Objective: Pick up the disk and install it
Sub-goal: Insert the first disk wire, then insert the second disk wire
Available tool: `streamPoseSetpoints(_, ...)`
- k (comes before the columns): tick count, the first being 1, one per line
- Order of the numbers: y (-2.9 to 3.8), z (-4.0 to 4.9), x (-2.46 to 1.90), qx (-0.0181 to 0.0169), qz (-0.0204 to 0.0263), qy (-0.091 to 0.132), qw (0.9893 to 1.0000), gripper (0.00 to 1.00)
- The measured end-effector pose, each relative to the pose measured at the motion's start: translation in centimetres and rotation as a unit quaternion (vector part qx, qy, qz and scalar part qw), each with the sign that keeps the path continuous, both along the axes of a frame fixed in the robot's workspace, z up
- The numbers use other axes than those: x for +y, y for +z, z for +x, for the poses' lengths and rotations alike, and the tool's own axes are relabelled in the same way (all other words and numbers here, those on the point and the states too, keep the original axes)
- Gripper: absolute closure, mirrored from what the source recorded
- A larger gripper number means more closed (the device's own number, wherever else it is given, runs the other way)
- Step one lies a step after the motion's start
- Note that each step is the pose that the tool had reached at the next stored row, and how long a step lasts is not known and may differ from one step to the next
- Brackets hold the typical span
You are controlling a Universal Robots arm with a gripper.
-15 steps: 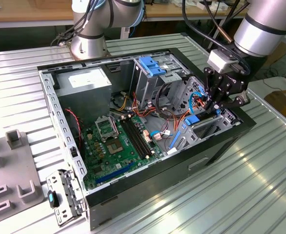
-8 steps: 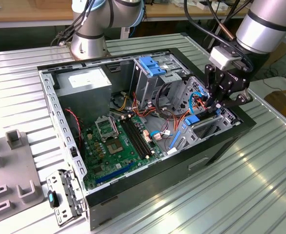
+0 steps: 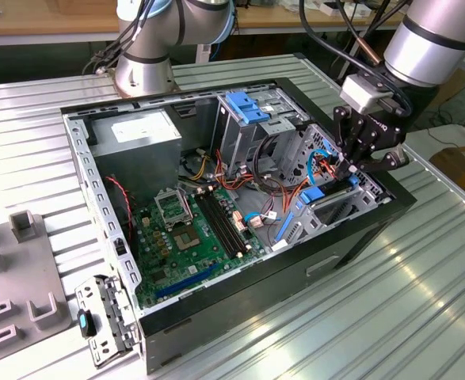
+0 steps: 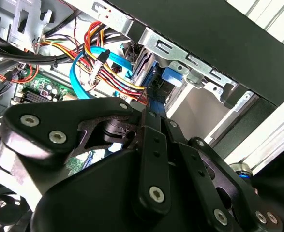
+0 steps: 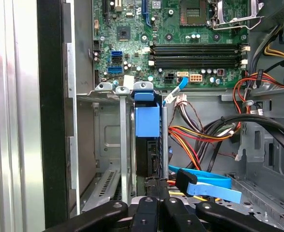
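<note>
The disk [image 5: 146, 150] stands on edge in a narrow metal bay slot of the open computer case [image 3: 240, 301]; it is a dark slab with a bright blue bracket tab [image 5: 146, 121] at its far end. In the exterior view its blue bracket [image 3: 312, 195] shows at the case's right end, just under my gripper [image 3: 348, 170]. My gripper [image 5: 154, 200] is shut just above the near end of the disk, its black fingers [image 5: 146, 212] pressed together. The second wrist view has the fingers [image 4: 154, 145] converging below the blue tab [image 4: 173, 77].
The green motherboard [image 3: 192, 229] fills the case floor, with a power supply [image 3: 141, 131] at the back. A tall drive cage with a blue latch [image 3: 248, 107] stands beside the bay. Bundled wires [image 5: 200, 135] and a blue flat cable [image 5: 204, 186] lie close to the disk.
</note>
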State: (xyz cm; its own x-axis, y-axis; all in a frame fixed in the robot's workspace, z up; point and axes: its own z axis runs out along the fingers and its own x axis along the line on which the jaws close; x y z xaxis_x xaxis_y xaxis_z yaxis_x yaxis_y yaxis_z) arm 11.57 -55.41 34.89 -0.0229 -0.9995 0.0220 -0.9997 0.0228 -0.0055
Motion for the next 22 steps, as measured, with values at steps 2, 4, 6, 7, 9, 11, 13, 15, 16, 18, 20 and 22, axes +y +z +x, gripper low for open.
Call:
streamPoseSetpoints(2,0.01,0.0,0.0,0.0,0.0,0.0,1.0,0.89)
streamPoseSetpoints(4,0.02,0.0,0.0,0.0,0.0,0.0,1.0,0.89)
streamPoseSetpoints(6,0.03,0.0,0.0,-0.0001,0.0,0.0,1.0,0.89)
streamPoseSetpoints(7,0.04,0.0,0.0,-0.0001,0.0,0.0,1.0,0.89)
streamPoseSetpoints(9,0.06,0.0,0.0,-0.0001,0.0,0.0,1.0,0.89)
streamPoseSetpoints(11,0.1,0.0,0.0,-0.0002,-0.0001,0.0,1.0,0.89)
streamPoseSetpoints(13,0.5,0.0,0.0,0.0001,-0.0001,0.0,1.0,0.89)
streamPoseSetpoints(15,1.21,0.0,0.0,0.0007,0.0,0.0,1.0,0.89)
streamPoseSetpoints(16,1.6,0.01,0.0,0.0013,0.0,0.0,1.0,0.89)
streamPoseSetpoints(18,2.21,0.02,0.02,0.0022,-0.0008,0.0,1.0,0.89)
streamPoseSetpoints(20,2.94,0.01,0.02,0.0053,-0.0008,-0.001,1.0,0.89)
streamPoseSetpoints(22,4.23,0.02,0.16,0.0061,-0.0007,-0.002,1.0,0.89)
